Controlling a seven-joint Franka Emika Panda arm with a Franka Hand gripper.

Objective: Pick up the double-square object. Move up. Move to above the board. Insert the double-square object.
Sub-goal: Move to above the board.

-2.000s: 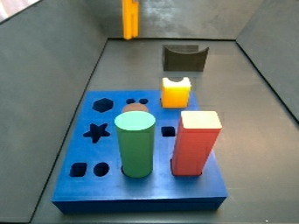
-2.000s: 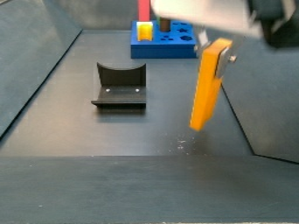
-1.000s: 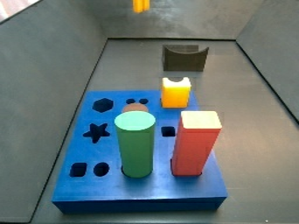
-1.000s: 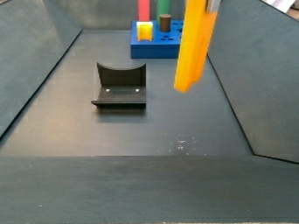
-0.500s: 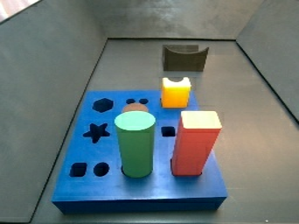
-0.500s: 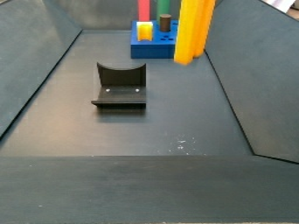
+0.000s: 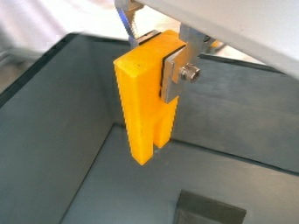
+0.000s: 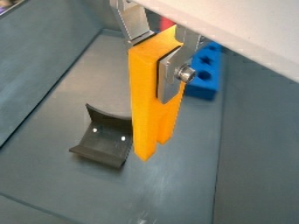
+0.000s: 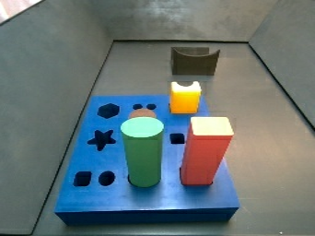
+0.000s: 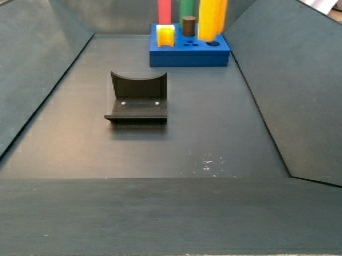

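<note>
My claw (image 7: 163, 66) pinches the double-square object (image 7: 147, 101) near its top; it seems rigid, light, probably smooth, hanging upright.

Up in the air, the gripper (image 7: 155, 59) clamps the double-square object (image 7: 146, 101) between flat, brushed-looking silver metal fingers (image 7: 179, 72), one with a shiny screw head on it. That orange bar looks like smooth plastic with a soft satin sheen, edges crisp. In a side view its lower end (image 10: 213, 19) hangs in front of the board (image 10: 189, 52); the blue slab reads as matt plastic. On it the green cylinder (image 9: 143, 152) and red block (image 9: 207, 149) look smooth, faintly glossy, while the yellow-orange block (image 9: 185, 96) seems almost translucent, though the picture is coarse. The fixture (image 10: 138, 98) is dull dark plastic or metal. The floor (image 10: 160, 150) is matt grey, lightly scuffed.
</note>
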